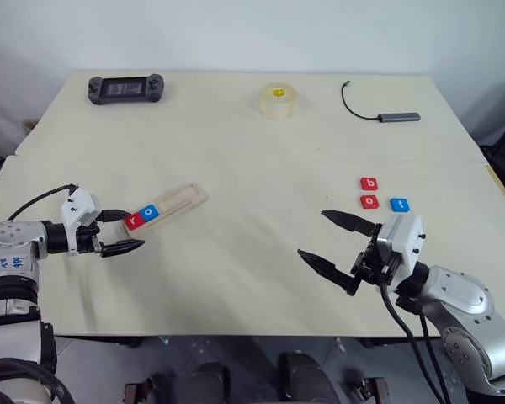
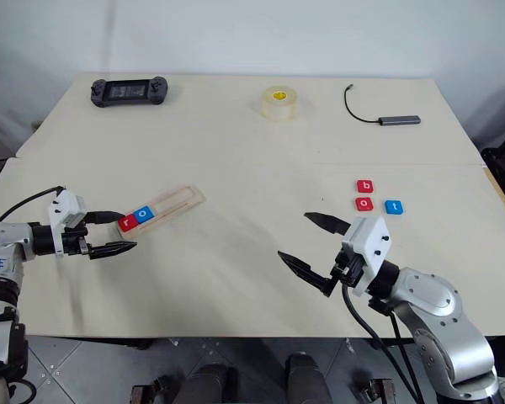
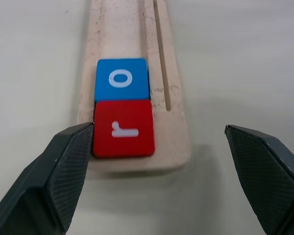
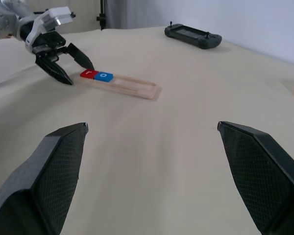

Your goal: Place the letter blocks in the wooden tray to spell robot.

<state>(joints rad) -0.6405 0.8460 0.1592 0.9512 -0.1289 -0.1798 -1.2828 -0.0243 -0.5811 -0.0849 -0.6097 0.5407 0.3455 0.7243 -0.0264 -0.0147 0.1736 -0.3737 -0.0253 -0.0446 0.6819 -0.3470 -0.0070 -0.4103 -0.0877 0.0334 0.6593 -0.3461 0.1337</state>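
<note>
Left pincer [image 1: 119, 231] wide, tape roll [image 1: 279, 100], controller [image 1: 125, 87] far

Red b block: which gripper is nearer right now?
Right. The right gripper hangs open high over the table, pointing away from the red b block; the left gripper is across the table at the wooden tray.

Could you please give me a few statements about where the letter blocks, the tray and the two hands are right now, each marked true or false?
1. The wooden tray holds a red r block and a blue o block. True.
2. The red b block sits in the tray. False: it lies on the table, far from it.
3. The left hand is open and empty. True.
4. The right hand grips the blue t block. False: it is open; the block lies on the table.
5. The red o block lies beside the blue t block. True.
</note>
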